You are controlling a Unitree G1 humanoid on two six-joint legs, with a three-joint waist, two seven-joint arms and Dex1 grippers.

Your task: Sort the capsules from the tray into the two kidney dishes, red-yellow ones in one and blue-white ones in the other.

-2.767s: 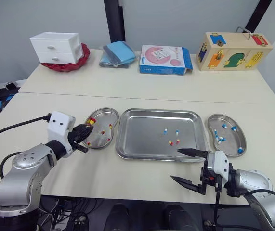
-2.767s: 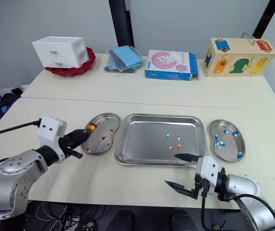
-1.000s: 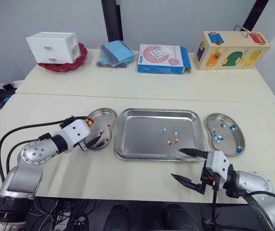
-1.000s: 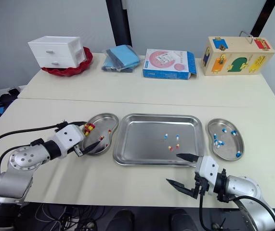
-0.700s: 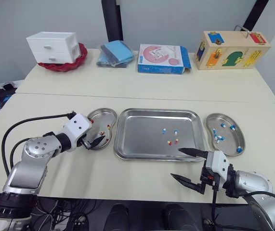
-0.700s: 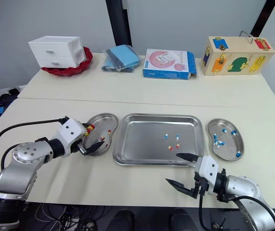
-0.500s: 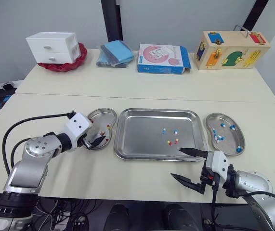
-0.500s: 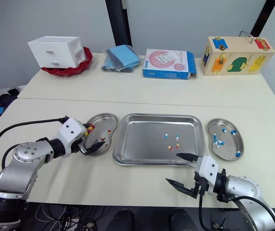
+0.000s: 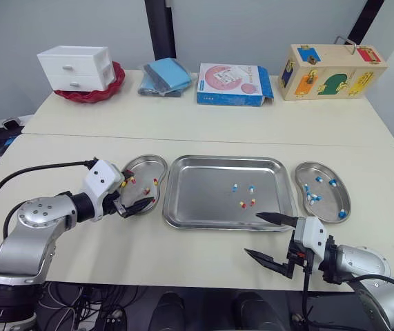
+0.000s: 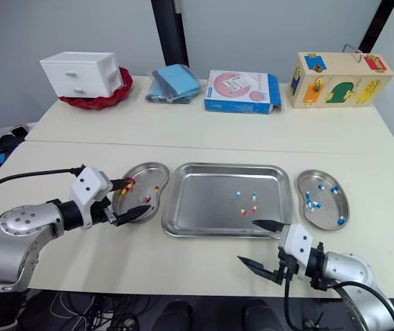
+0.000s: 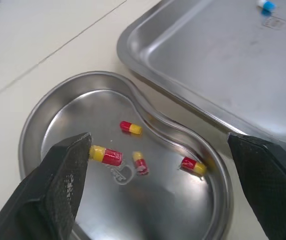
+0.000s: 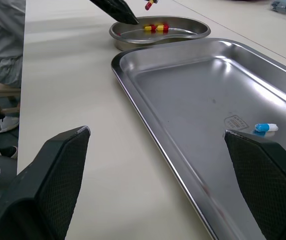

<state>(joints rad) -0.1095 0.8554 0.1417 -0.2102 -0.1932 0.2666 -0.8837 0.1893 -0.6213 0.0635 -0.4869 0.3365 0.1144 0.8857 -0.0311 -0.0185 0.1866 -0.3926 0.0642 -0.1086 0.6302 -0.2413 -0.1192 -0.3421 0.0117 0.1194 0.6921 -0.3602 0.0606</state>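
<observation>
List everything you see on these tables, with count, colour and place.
tray: one, steel, centre
left kidney dish: one, steel, left of tray
right kidney dish: one, steel, right of tray
red-yellow capsules: two in tray, at least four in left dish
blue-white capsules: two in tray, several in right dish
drawer unit: one, white, far left, on red bowl
cloths: blue, folded, far table
box: one, blue-pink, far centre
latch box: one, wooden, far right
left gripper: open, over left dish
right gripper: open, before tray
</observation>
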